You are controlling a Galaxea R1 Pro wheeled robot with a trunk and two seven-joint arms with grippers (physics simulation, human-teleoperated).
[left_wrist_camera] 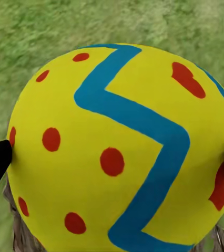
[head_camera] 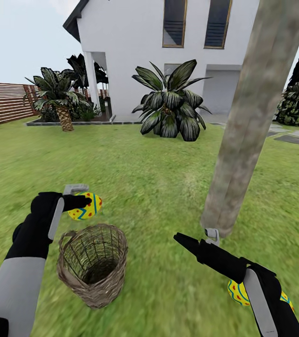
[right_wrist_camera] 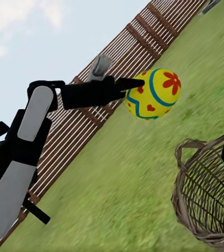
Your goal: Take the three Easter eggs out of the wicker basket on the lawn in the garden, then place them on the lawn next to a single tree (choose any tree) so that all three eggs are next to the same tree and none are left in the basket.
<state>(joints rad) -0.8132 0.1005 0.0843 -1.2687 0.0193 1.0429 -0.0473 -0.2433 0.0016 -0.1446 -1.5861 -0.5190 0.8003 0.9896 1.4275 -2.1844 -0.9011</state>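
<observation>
Woven tan wicker basket [head_camera: 92,266] stands empty on blurred green lawn [head_camera: 144,173]. Left gripper [head_camera: 80,202], arm bent and raised above basket rim, jaws clamped on smooth yellow egg [head_camera: 86,206] with blue zigzag. Right gripper [head_camera: 197,241] extends forward, jaws apart; second egg [head_camera: 237,292] lies beneath its forearm. Beyond, mottled cylindrical tree trunk [head_camera: 254,112].

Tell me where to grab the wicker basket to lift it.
Take the wicker basket by its rim, fingers coming down from above, one inside and one outside the woven wall. It stands upright, mouth open, and its handle seems to sit low by the rim, not arched over.
</observation>
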